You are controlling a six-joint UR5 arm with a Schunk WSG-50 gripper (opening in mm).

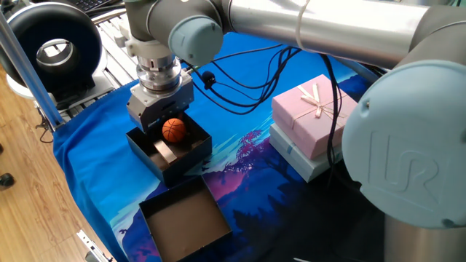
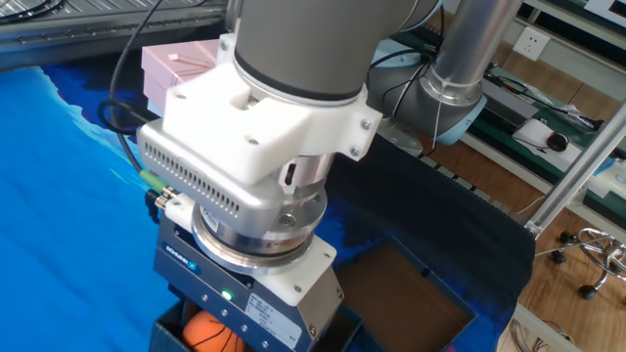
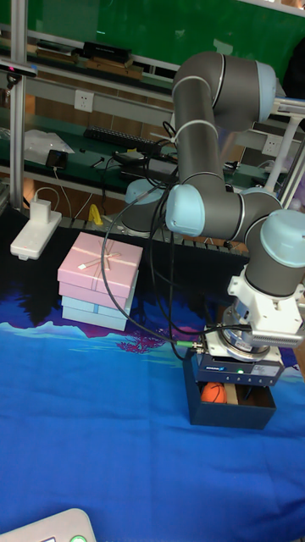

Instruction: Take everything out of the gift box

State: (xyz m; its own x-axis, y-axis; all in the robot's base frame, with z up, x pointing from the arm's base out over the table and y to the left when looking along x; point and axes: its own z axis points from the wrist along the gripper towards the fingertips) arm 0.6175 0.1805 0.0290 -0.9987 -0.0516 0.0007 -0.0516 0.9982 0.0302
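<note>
Hanging over the square black cardboard gift box (image 1: 169, 149) at the left centre of one fixed view, the end effector (image 1: 162, 118) points straight down, with its grey body just above the back rim of the box. Its fingers are hidden behind the body in every view, so I cannot tell how far they are open or whether they hold something. The small orange ball with black basketball lines (image 1: 173, 129) shows directly under the end effector, at about the height of the box rim; whether it is gripped or only lying in the box is not clear. A flat pale wooden bar (image 1: 165, 152) leans inside the box, in front of the ball and lower. In the other fixed view the white and grey wrist fills the middle of the frame, and the ball (image 2: 212, 331) is seen at the bottom edge, below the blue housing. The tall fixed view shows the box (image 3: 231, 408) at the lower right on the blue printed cloth (image 3: 93, 423) of the tabletop, with the ball (image 3: 213, 393) at its left side. A shallow open tray with brown inner walls (image 1: 186, 219) lies just beside the box, toward the lower edge of one fixed view. A pink box with a ribbon bow (image 1: 313, 114) stands on a pale blue box (image 1: 300, 161), well apart at the right.
</note>
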